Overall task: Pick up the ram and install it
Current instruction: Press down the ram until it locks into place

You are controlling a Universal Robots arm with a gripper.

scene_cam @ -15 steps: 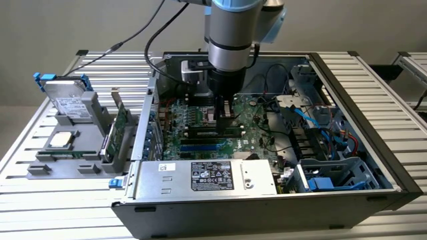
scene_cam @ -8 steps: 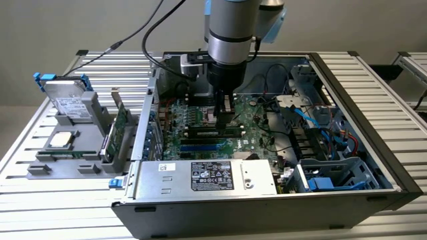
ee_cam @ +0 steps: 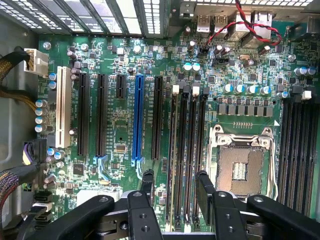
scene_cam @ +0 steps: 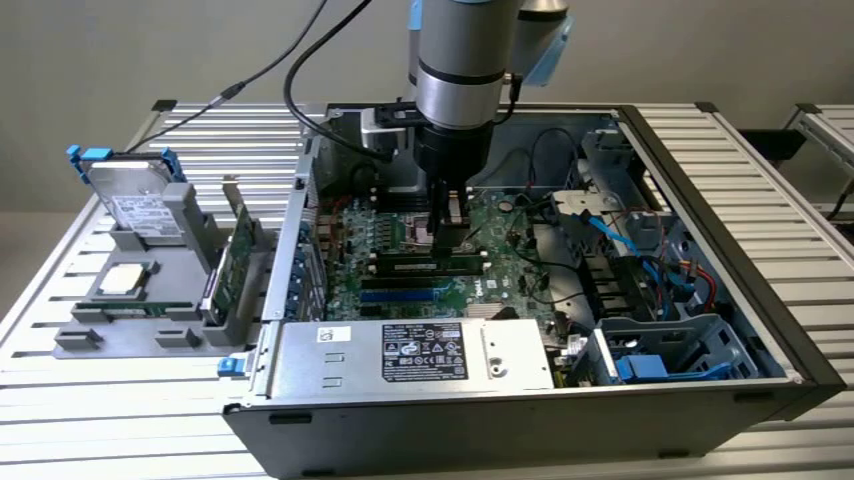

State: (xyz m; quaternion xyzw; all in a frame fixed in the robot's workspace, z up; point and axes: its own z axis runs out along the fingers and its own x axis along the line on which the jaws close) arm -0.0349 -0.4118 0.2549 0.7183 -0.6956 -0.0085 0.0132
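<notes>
Wrist view had my gripper (ee_cam: pixel 174 186) low over the motherboard (ee_cam: pixel 120 125), jaws apart straddling the long memory slots (ee_cam: pixel 186 150) beside the processor socket (ee_cam: pixel 242 167), probably because the ram (scene_cam: pixel 430 264) already sat in a slot beneath me, released.

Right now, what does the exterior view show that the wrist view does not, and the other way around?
Exterior view alone: the grey tray beside the computer case, with a hard drive and a square silver chip on it, and the labelled power supply. Wrist view alone: the white slot. Both: the green motherboard and the open claw above its slots.
</notes>
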